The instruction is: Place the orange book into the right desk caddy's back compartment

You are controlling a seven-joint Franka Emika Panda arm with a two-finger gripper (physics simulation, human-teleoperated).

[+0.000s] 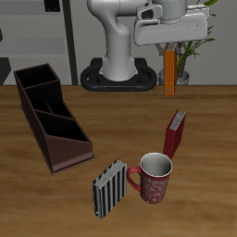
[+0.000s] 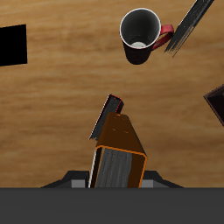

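My gripper (image 1: 170, 54) is shut on the orange book (image 1: 170, 76) and holds it upright, high above the table's back part, near the robot's base. In the wrist view the orange book (image 2: 118, 156) hangs between the fingers, pale page edges showing. The right desk caddy (image 1: 51, 116), long and dark brown, lies far across the table from the gripper. Its back compartment (image 1: 35, 83) is the tall-walled end farthest from the front edge. Only a corner of the caddy (image 2: 216, 103) shows in the wrist view.
A dark red book (image 1: 175, 132) stands below the gripper; in the wrist view it (image 2: 107, 118) sits just under the orange book. A red mug (image 1: 155, 176) and a black-and-white striped book (image 1: 109, 188) stand near the front edge.
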